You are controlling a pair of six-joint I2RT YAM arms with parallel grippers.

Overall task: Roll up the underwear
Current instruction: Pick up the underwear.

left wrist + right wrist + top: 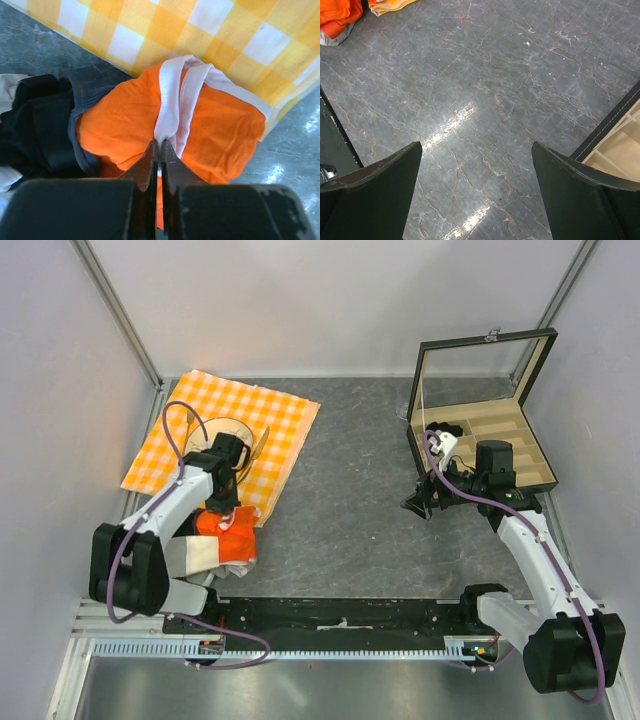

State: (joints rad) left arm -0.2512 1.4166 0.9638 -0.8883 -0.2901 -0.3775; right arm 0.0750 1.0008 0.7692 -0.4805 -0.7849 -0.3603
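The underwear (pixel 220 130) is bright orange with white trim and lies crumpled at the near edge of the checkered cloth (pixel 200 35). It also shows in the top view (pixel 222 525) and at the top left of the right wrist view (pixel 337 15). My left gripper (pixel 160 145) is shut, its tips pinching the white trim of the underwear; in the top view it (pixel 225 508) sits right over the garment. My right gripper (pixel 476 150) is open and empty above bare table, in the top view (pixel 420 502) next to the wooden box.
An open divided wooden box (pixel 500 435) with raised lid stands at the right. A black fabric bundle (pixel 40 125) and pale cloths (pixel 205 558) lie beside the underwear. The orange-white checkered cloth (pixel 225 430) covers the back left. Walls enclose the table.
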